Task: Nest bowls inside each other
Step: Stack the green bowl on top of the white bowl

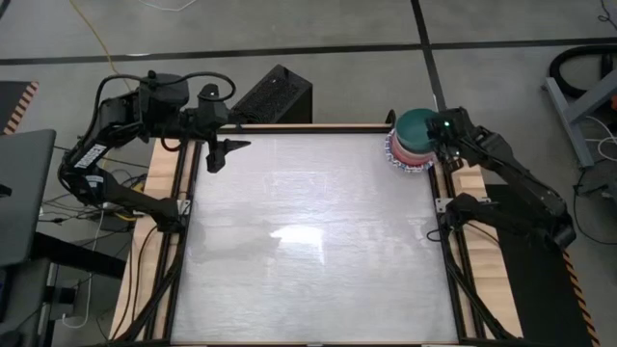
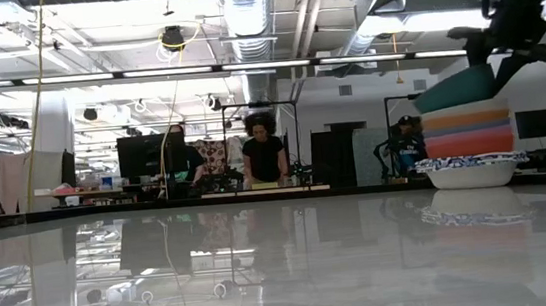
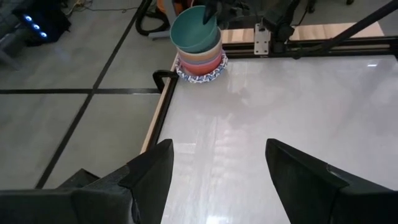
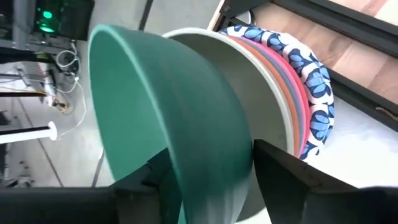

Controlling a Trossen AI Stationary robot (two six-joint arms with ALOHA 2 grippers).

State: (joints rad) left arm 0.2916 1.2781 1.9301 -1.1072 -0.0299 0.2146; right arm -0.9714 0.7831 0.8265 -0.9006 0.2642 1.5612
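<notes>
A teal bowl (image 1: 416, 126) tops a nested stack of bowls (image 2: 469, 142) in cream, pink, orange and red on a blue-patterned white bowl (image 2: 469, 168), at the table's (image 1: 308, 251) far right corner. It sits tilted, mouth up. The right gripper (image 1: 442, 135) straddles its rim, fingers spread. The left gripper (image 1: 218, 154) waits unclenched at the far left corner

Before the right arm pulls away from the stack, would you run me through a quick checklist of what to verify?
1. Teal bowl on top of the stack: ok.
2. Teal bowl seated level: not ok, it sits tilted.
3. Right gripper open around the teal rim: ok.
4. Left gripper away from the stack, at the far left corner: ok.
5. Table free of loose bowls: ok.
6. Lower bowls nested: ok.
</notes>
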